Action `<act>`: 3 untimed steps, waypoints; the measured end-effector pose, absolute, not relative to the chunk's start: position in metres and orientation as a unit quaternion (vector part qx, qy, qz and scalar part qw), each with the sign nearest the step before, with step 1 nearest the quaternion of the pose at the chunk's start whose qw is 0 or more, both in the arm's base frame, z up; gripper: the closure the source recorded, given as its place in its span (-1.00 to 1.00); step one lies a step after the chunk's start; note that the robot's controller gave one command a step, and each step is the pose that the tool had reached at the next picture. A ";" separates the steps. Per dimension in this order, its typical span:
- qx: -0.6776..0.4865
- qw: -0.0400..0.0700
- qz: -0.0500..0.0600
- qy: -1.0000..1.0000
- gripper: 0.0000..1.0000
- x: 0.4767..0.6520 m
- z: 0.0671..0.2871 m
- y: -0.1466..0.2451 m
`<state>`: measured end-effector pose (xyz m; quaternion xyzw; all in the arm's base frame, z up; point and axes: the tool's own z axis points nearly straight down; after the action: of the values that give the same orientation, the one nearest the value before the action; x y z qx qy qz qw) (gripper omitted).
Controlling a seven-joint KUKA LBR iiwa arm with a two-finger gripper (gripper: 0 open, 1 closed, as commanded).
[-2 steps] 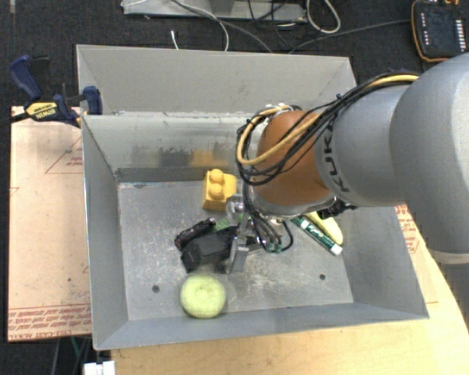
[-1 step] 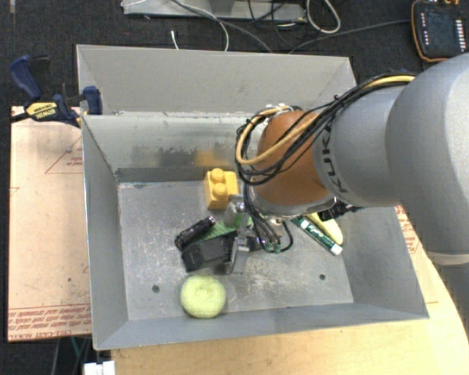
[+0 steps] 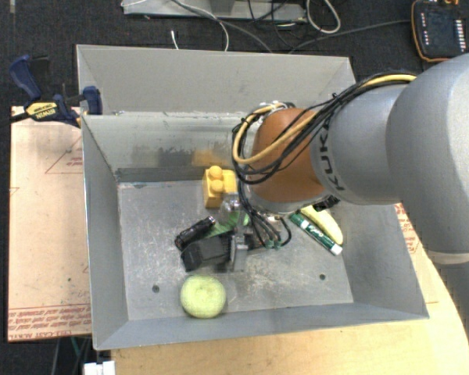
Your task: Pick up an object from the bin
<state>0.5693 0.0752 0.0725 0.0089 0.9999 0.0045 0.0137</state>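
Just beside tool (image 3: 234, 248), black object (image 3: 202, 250)

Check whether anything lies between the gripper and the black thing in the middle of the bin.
Nothing visible does. The gripper is down right beside the black thing, at its right end. The yellow block lies behind them and the pale green ball in front, both clear of the gap.

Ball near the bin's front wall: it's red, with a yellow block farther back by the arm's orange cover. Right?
No. The ball is pale green, not red, as the camera view shows. The rest holds: it lies near the front wall of the bin, and the yellow block sits farther back by the orange cover.
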 end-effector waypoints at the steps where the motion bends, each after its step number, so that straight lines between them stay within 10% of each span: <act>1: 0.063 0.013 0.005 0.998 -1.00 0.566 0.074 0.070; 2: 0.011 0.013 0.006 1.000 1.00 0.570 0.074 0.077; 3: 0.011 0.013 0.006 1.000 1.00 0.570 0.074 0.077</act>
<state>0.5698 0.0765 0.0741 0.0115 0.9998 0.0059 0.0134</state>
